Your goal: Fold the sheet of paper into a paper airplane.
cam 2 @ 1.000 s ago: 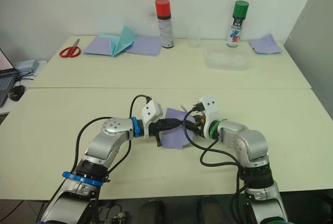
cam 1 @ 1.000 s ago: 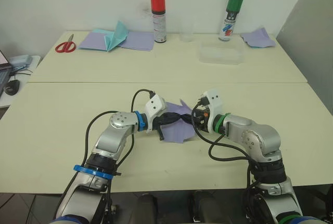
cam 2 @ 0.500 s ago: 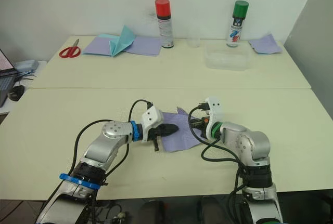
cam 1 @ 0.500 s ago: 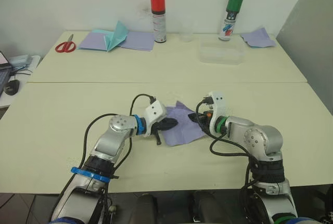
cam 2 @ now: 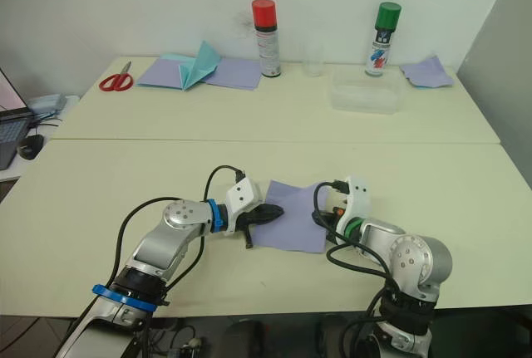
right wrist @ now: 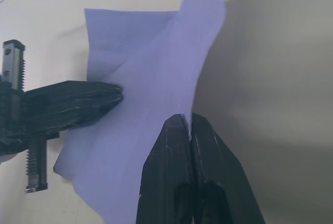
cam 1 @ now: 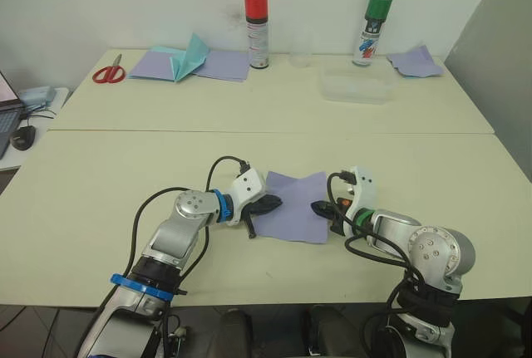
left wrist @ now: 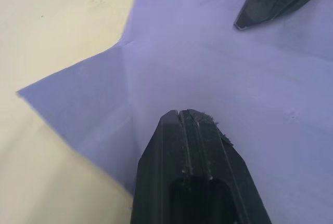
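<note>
Two closed claws, left claw (cam 1: 273, 203) and right claw (cam 1: 320, 208), are at the sheet of paper (cam 1: 291, 215) at centre frame on the desk (cam 1: 100, 192), the left resting on top of it and the right pinching its edge.

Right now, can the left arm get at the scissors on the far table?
Probably not. The scissors lie at the far table's left end, well beyond the left gripper, which is shut and resting on the sheet of paper close to the robot.

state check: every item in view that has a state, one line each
lavender-purple sheet of paper: spread out on the table, creased, not yet an airplane
left gripper: shut, tip resting on the sheet's left edge
right gripper: shut on the sheet's right edge
red-capped spray can: upright, cap on
green-capped spray can: upright, cap on
red-handled scissors: lying flat, blades closed
clear plastic container: lying open side up
teal folded paper: folded, on lavender sheets
</note>
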You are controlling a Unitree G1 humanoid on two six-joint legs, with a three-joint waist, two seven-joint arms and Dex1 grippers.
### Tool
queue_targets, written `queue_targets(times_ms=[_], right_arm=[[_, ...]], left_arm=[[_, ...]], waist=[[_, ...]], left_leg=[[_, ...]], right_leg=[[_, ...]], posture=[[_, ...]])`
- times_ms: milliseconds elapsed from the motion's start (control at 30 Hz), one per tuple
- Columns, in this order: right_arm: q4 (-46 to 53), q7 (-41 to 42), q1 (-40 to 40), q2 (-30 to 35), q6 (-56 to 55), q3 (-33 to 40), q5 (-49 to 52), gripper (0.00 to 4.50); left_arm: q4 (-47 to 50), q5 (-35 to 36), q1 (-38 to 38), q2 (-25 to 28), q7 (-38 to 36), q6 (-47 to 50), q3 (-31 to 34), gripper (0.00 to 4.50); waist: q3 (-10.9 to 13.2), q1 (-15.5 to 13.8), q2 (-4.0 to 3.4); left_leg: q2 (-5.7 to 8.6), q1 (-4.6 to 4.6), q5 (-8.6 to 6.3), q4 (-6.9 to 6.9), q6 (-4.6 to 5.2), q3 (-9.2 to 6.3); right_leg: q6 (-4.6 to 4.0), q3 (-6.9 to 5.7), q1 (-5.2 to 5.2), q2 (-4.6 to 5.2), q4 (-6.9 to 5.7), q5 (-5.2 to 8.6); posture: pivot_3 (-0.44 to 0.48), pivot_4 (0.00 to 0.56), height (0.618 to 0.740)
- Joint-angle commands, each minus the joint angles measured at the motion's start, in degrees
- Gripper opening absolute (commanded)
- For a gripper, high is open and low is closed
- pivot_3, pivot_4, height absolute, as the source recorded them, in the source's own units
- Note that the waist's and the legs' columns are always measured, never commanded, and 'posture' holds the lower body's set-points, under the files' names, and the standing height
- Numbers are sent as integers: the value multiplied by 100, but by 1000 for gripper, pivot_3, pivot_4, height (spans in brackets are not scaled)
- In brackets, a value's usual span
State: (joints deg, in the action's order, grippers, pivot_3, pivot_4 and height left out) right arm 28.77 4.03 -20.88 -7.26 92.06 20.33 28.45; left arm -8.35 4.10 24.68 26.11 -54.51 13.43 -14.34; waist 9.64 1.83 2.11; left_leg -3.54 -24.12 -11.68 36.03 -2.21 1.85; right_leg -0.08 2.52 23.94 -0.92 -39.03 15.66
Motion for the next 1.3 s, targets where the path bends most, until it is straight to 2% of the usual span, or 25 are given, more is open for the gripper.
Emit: queue_targets(times_ms=[33, 200, 333, 800, 1100, 1200, 1300], right_arm=[[302, -223, 171, -249, 44, 189, 144, 19], [-21, -45, -78, 87, 42, 115, 123, 19], [-207, 100, -238, 120, 27, 39, 148, 19], [-898, 592, -323, 574, -560, -521, 182, 19], [-1164, 847, -342, 954, -975, -877, 154, 19], [-1079, 962, -270, 1142, -1134, -957, 184, 642], [-943, 1124, -187, 1426, -1376, -1124, 176, 1648]], left_arm=[[24, -131, -30, 72, 16, 37, -93, 0], [-18, -155, -10, 60, 6, 3, -157, 0], [-30, -128, 41, 38, 22, 13, -142, 0], [198, 15, 42, -118, 198, 210, -63, 0], [0, -243, -66, -25, 176, 281, -295, 0], [21, -262, -101, -78, 210, 302, -351, 0], [14, -272, -87, -105, 242, 319, -363, 0]], waist=[[0, 0, 0], [-1, 0, -1], [-1, 4, -1], [-1, 18, -1], [-2, 73, -2], [-3, 73, -1], [-3, 72, -1]], left_leg=[[0, 0, 0, 1, 0, 0], [2, 3, 0, 1, 0, -2], [2, 14, 0, 1, 0, -1], [2, 19, 0, 1, 0, 0], [-3, 22, 0, -1, 1, -2], [-2, 25, 0, 0, 1, -1], [0, 25, 0, 0, 1, -2]], right_leg=[[1, 0, -1, 0, 0, -1], [2, -1, -7, 0, 2, -1], [2, -2, -15, -2, 3, -1], [2, -1, -17, -9, 3, -1], [2, 0, -17, -15, 2, -1], [2, 0, -21, -14, 3, -1], [2, 0, -24, -12, 5, -1]], posture=[[0, 150, 740], [0, 150, 740], [0, 150, 740], [0, 150, 740], [0, 150, 740], [0, 150, 740], [0, 150, 740]])
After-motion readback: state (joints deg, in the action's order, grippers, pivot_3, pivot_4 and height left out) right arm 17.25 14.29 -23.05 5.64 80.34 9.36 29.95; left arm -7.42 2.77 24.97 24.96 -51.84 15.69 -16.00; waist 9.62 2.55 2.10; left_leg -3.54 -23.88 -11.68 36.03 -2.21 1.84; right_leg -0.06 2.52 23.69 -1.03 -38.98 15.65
